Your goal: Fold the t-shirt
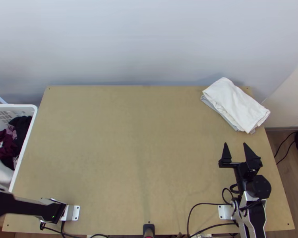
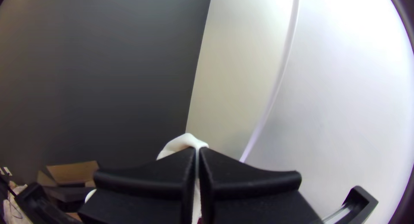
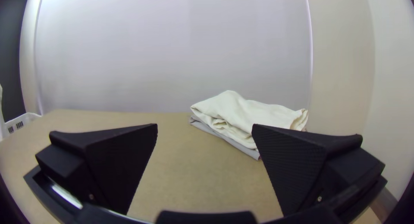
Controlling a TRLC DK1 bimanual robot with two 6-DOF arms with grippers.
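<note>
Basket (image 1: 35, 113) — left of table (image 1: 129, 142), clothes (image 1: 2, 146) inside; cloth stack (image 1: 233, 104) — on far right corner.

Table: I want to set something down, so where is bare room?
The table's broad middle, between the basket and the folded cloths. Crowded: the basket side, where the left gripper holds white cloth; near right, by the right gripper; the near edge, with cables.
</note>
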